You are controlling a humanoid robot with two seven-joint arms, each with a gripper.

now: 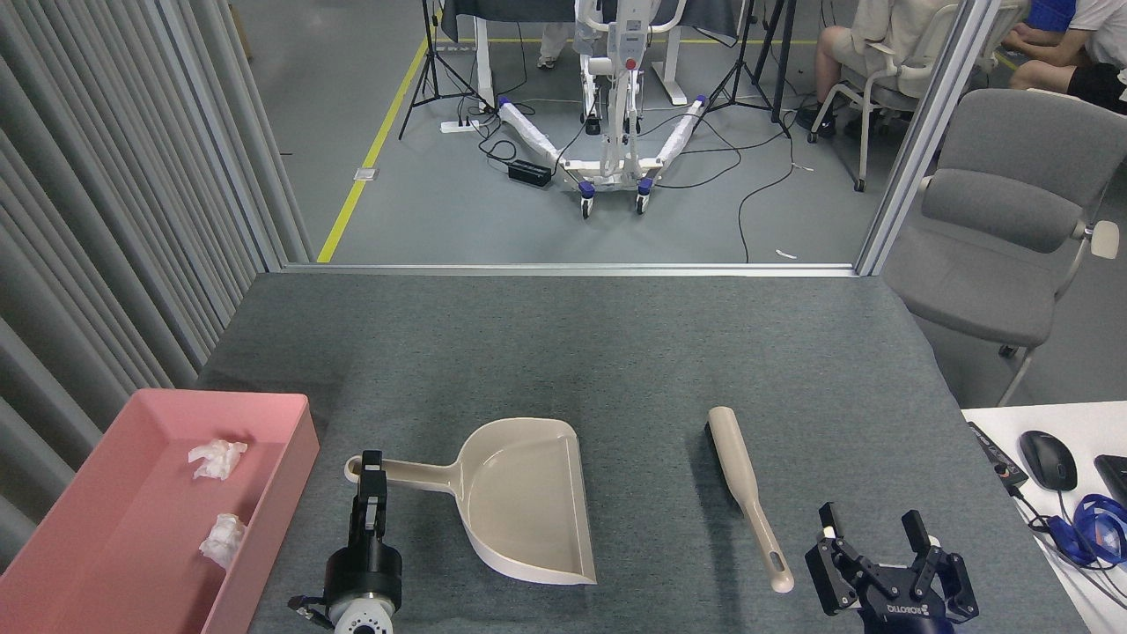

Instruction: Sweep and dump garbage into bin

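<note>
Two tissue wads (216, 458) lie in the pink bin (290, 458) at the grey felt tabletop's (616, 343) left edge. Left gripper (371, 471) pinches the beige dustpan's (528, 502) handle; right gripper (872, 528) hovers spread and empty near the brush (744, 489). Beyond: concrete floor, cables, chairs.

The left gripper (371, 471) sits at the handle end of the dustpan (526, 500), whose pan spreads out to that gripper's right above the table (563, 352). To the gripper's left lies the bin (290, 458), at the table's left edge. In the bin are two wads (217, 459), one behind the other, both left of the gripper. The brush (747, 493) lies right of the dustpan, well apart from it, its handle pointing toward the near edge. The right gripper (876, 533) is just right of the brush's handle end, near the table's front. Further right of it, a mouse (1048, 460) rests on a side desk (995, 421). A chair (1012, 229) stands behind that, past the table's far right corner.
</note>
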